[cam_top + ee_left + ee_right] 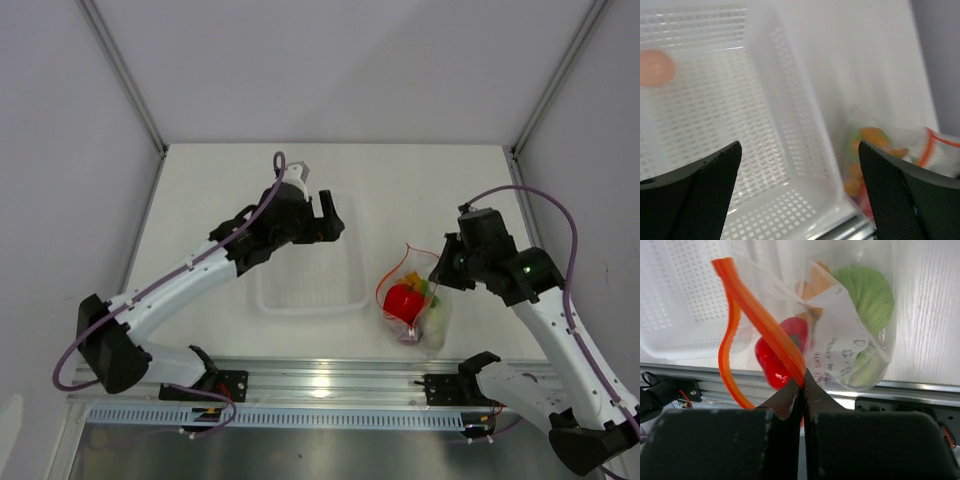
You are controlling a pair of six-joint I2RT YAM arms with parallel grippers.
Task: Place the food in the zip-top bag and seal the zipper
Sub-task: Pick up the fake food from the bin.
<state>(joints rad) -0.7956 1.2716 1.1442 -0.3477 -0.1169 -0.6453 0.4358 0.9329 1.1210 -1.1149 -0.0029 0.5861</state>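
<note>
The zip-top bag (428,318) lies right of the tray, its mouth open and raised. Inside it are a red bell pepper (775,357), a green cabbage (867,290), an orange-yellow piece (810,287) and a pale piece (865,367). My right gripper (802,379) is shut on the orange-red zipper (760,310) and holds that edge up; it also shows in the top view (440,272). My left gripper (328,212) is open and empty above the tray's far right part (800,150). A blurred pink round piece (655,67) lies in the tray.
The rigid clear perforated tray (310,305) sits mid-table between the arms. An aluminium rail (330,380) runs along the near table edge, just in front of the bag. Frame posts stand at the far corners.
</note>
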